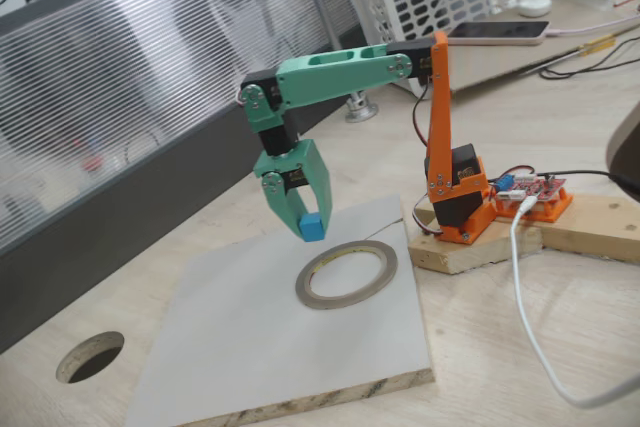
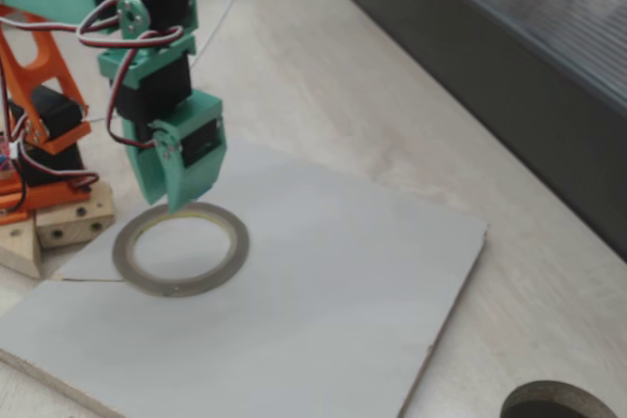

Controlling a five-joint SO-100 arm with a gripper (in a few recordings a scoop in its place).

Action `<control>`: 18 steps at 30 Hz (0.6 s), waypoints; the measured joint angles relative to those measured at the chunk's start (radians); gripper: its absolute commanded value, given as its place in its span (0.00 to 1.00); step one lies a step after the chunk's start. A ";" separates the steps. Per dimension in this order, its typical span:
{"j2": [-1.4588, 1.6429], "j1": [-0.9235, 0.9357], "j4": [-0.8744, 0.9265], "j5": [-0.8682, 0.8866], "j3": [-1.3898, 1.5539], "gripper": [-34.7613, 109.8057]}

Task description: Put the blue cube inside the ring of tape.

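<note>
End effector: the green end effector (image 1: 306, 222) points down and its two fingers are closed on the blue cube (image 1: 312, 227); in the other fixed view the end effector (image 2: 179, 201) hangs over the far edge of the ring and the cube is hidden behind the fingers.
Blue cube: it is held at the tips of the fingers, lifted above the board, not touching it. In a fixed view it appears up and to the left of the ring, near its rim.
Ring of tape: the ring of tape (image 1: 346, 274) lies flat on the grey board (image 1: 250, 347), near the corner closest to the arm's base; it shows also in the other view (image 2: 180, 250), with a yellowish inner edge.
Arm base: the orange base (image 1: 457, 197) stands on a wooden block (image 1: 470, 252) just beside the board.
Surface: light wood surface (image 1: 560, 347), with a dark round hole (image 1: 90, 357) near the board's other end.
Background: a phone (image 1: 497, 32) lies far behind the arm.
</note>
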 measured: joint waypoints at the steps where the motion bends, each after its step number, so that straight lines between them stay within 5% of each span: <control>1: 0.015 0.000 0.003 0.000 0.020 0.31; 18: 0.295 -0.002 -0.155 0.000 0.442 0.31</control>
